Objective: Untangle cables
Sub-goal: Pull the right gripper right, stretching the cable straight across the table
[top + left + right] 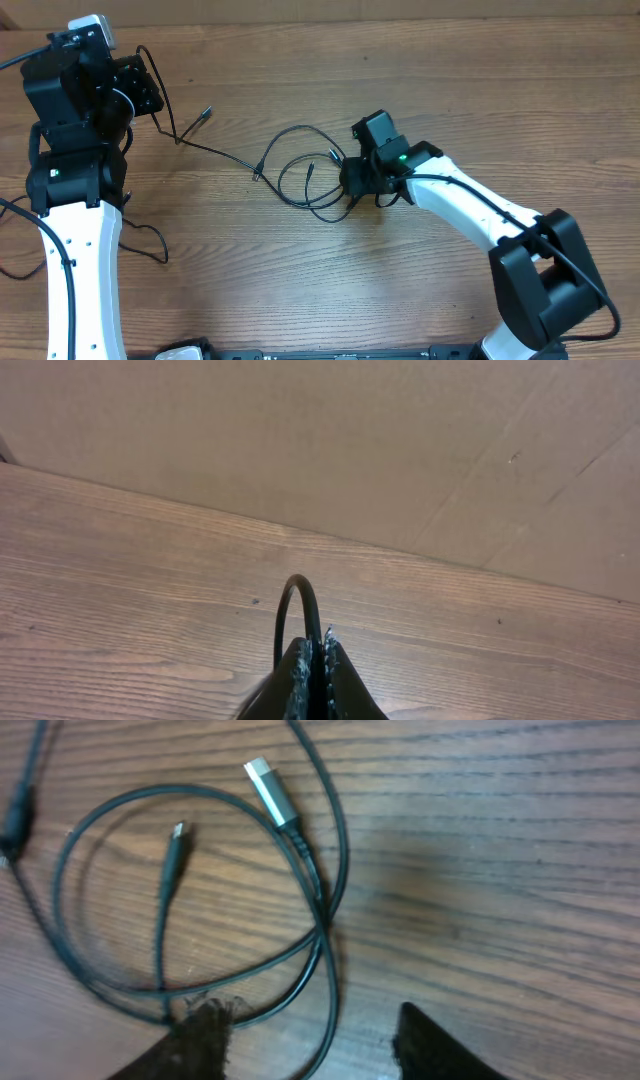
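Between the right gripper's point(310, 1028) parted jaws, looped cables point(320, 925) on the table point(500, 870).

Soft, even, warm light fills the overhead view; the arms point(470, 205) cast faint shadows on the worktop point(300, 290). The left wrist view shows crisp wood grain, the left end effector point(312, 665) dark. The right wrist view is softer, with a pale sheen and blurred fingertips point(205, 1035).
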### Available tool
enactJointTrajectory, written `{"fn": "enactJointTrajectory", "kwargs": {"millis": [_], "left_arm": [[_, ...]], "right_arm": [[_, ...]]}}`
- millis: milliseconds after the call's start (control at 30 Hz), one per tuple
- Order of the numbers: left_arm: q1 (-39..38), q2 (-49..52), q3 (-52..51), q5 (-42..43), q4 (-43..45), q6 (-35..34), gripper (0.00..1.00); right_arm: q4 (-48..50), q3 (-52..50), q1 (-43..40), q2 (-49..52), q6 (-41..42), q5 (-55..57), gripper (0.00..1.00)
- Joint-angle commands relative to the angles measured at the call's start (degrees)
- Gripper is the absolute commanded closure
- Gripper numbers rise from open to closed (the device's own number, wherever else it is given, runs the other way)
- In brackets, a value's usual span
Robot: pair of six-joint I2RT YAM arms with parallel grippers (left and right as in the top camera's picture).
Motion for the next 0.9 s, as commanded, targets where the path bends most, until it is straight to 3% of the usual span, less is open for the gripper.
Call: {"fn": "enactJointTrajectory", "kwargs": {"millis": [0, 333, 633, 733, 833, 867], "left_arm": [[0.31, 0.39, 0.66, 0.63, -0.28, -0.59, 0.96], [0.31, 0.39, 0.66, 0.44, -0.94, -0.57, 0.95], [0.31, 0.39, 0.66, 0.15, -0.98, -0.57, 0.95], [0.31, 0.39, 0.66, 0.15, -0.98, -0.55, 0.96], [0.31, 0.39, 0.66, 0.15, -1.01, -0.55, 0.95], [0.31, 0.39, 0.66, 0.11, -1.01, -0.55, 0.96]], "right_arm": [[0.66, -1.05, 1.11, 1.73, -4.11, 6.23, 0.53], [1.6, -2.97, 2.8, 3.91, -4.26, 6.12, 0.6], [3.91, -5.44, 4.24, 5.31, -9.68, 5.64, 0.67], [4.24, -5.75, 4.24, 7.45, -9.81, 6.12, 0.75], [3.48, -5.75, 4.24, 9.73, -9.27, 10.34, 0.95], [3.1, -5.77, 4.15, 10.49, -8.2, 12.9, 0.96]]}}
